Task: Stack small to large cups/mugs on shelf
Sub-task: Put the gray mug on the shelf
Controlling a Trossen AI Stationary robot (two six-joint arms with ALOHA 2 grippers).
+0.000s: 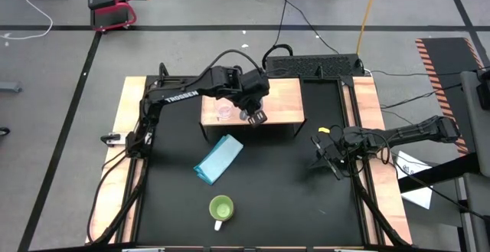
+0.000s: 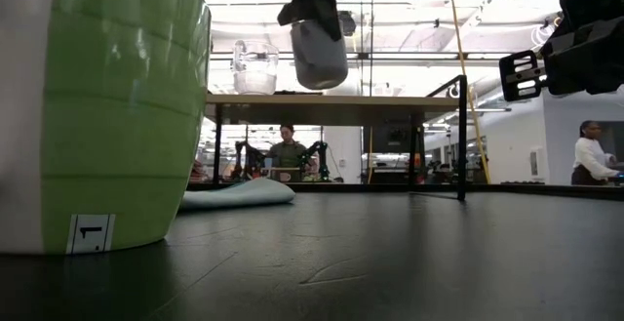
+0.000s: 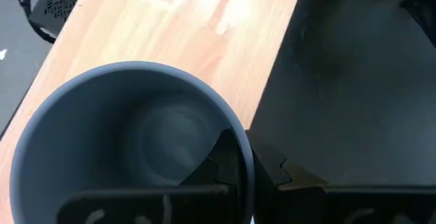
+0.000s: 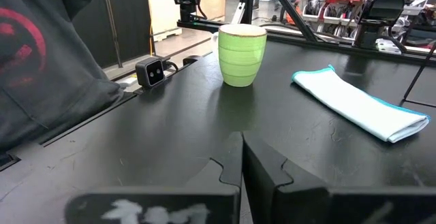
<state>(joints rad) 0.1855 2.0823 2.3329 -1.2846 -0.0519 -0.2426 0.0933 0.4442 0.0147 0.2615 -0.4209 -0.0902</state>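
High view, from left to right: the left gripper (image 1: 255,116) hangs over the shelf (image 1: 283,103), its jaws closed on the rim of the grey-blue mug (image 3: 136,142), which is lifted above the board. The clear glass cup (image 1: 224,112) stands on the shelf just beside it. The light blue cloth (image 1: 218,158) lies on the black table (image 1: 291,198) in front of the shelf, and the lime-green mug (image 1: 220,208) stands nearer the front edge. The right gripper (image 1: 328,160) waits at the right side, jaws fully closed on nothing
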